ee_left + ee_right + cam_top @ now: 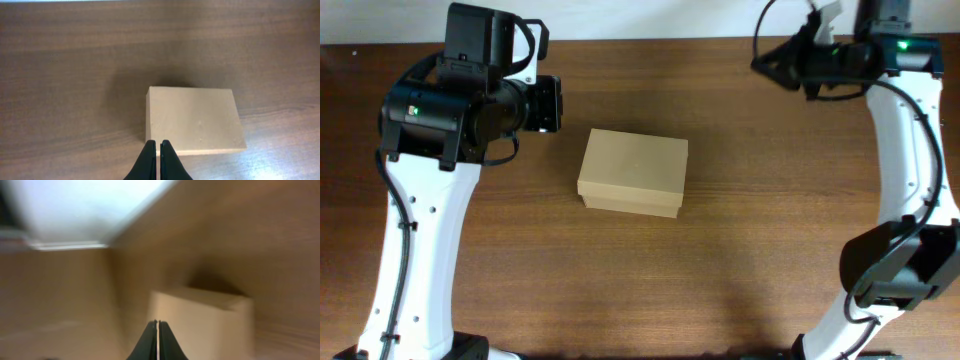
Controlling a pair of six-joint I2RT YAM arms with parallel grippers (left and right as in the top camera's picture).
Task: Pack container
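The container is a plain tan cardboard box with its lid down, lying in the middle of the wooden table. It also shows in the left wrist view and, blurred, in the right wrist view. My left gripper is shut and empty, held above the table to the left of the box; in the overhead view it sits up and left of the box. My right gripper is shut and empty, raised at the far right, well away from the box. No pens are in view.
The dark wooden table fills the views. Its far edge meets a white wall at the top. The white arm links stand at the left and right sides.
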